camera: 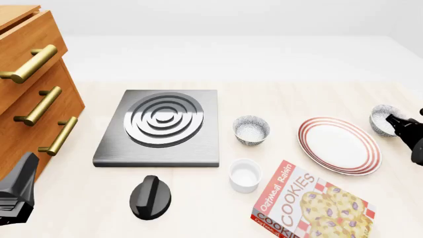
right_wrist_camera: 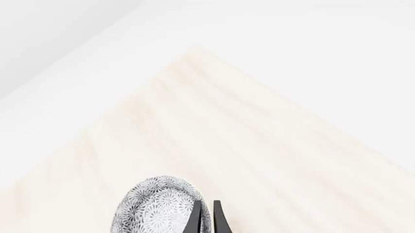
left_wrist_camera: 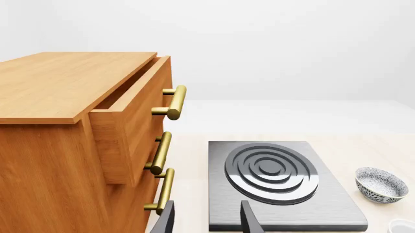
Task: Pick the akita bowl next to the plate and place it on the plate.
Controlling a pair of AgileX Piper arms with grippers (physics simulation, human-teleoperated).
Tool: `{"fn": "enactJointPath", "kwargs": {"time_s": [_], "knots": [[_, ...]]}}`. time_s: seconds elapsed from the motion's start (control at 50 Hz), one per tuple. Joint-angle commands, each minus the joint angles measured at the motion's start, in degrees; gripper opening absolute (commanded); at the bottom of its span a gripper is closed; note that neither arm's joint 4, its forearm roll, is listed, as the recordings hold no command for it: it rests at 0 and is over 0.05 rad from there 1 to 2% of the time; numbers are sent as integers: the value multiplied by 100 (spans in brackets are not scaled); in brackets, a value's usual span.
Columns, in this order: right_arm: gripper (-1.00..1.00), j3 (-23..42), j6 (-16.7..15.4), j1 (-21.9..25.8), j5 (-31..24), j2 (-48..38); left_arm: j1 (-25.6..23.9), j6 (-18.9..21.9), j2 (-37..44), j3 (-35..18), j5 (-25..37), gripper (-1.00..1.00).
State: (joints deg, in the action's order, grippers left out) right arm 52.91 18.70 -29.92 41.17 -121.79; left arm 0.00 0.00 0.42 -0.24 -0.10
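Note:
The plate (camera: 339, 145), white with red rings, lies right of centre on the table. One akita bowl (camera: 382, 119) sits just off the plate's far right rim. My right gripper (camera: 398, 122) is at that bowl's right side. In the right wrist view its two fingers stand almost together at the edge of the akita bowl (right_wrist_camera: 157, 208), pinching its rim. A look-alike bowl (camera: 251, 130) stands between the plate and the stove plate, also visible from the left wrist (left_wrist_camera: 381, 184). My left gripper (left_wrist_camera: 207, 222) hangs open near the cabinet, holding nothing.
A grey stove plate (camera: 162, 126) with concentric rings lies left of centre, with a black knob (camera: 150, 197) in front of it. A white ramekin (camera: 244, 174) and a cookie box (camera: 310, 206) sit at the front. A wooden cabinet (camera: 29, 84) with brass handles stands at the left.

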Motion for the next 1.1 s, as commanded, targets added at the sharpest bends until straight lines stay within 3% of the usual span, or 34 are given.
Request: {"fn": "enactJointPath", "kwargs": {"time_s": [0.02, 1.1], "knots": [[-100, -107, 18, 5, -77, -84, 0, 0, 0, 0, 0, 100], [-100, -718, 150, 80, -475, 1592, 0, 0, 0, 0, 0, 100]]}}
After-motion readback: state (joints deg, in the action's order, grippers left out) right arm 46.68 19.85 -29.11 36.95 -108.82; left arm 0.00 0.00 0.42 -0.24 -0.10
